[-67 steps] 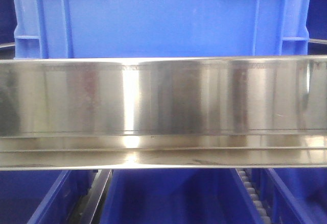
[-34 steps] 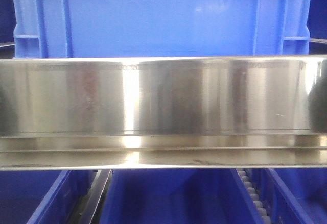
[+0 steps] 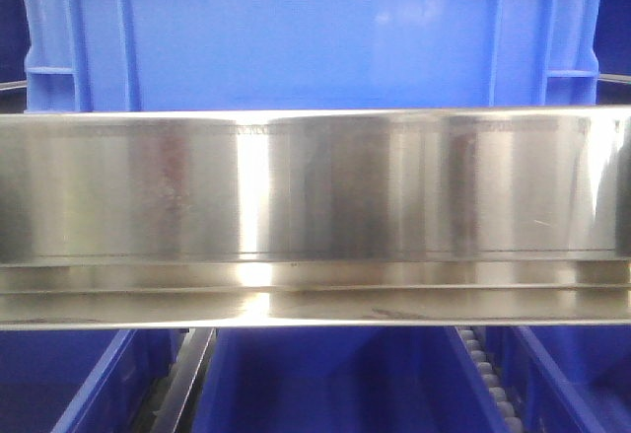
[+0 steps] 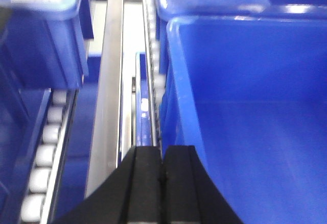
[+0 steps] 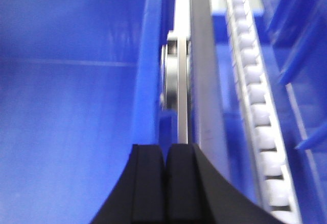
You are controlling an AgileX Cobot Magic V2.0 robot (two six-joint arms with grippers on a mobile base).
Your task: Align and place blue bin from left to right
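Two arms, and both sets of fingers are closed. Your left fingers (image 4: pixel 145 188) are pressed pad to pad with only a thin seam between them and nothing caught in it. Your right fingers (image 5: pixel 148 188) are pressed together the same way and hold nothing you can see.

From the front view, the blue bin (image 3: pixel 311 34) stands upright on the upper level, directly behind the steel beam (image 3: pixel 315 196). Its wide ribbed side wall faces you. Its framed corners sit near the left and right edges of the view, and the beam hides its bottom edge. Below the beam you can see narrower blue bins (image 3: pixel 335 384) with a roller track (image 3: pixel 488 379) running between two of them.

At your left wrist, a blue tub (image 4: pixel 245 132) lies open just to the right of the fingers. A metal rail (image 4: pixel 107 106) and white rollers (image 4: pixel 43 152) run to the left of them.

At your right wrist, a blue wall (image 5: pixel 148 81) rises just left of the fingers, with a rail (image 5: pixel 204 96) and rollers (image 5: pixel 258 106) on the right.

You cannot tell from the wrist views whether that tub is the same crate.
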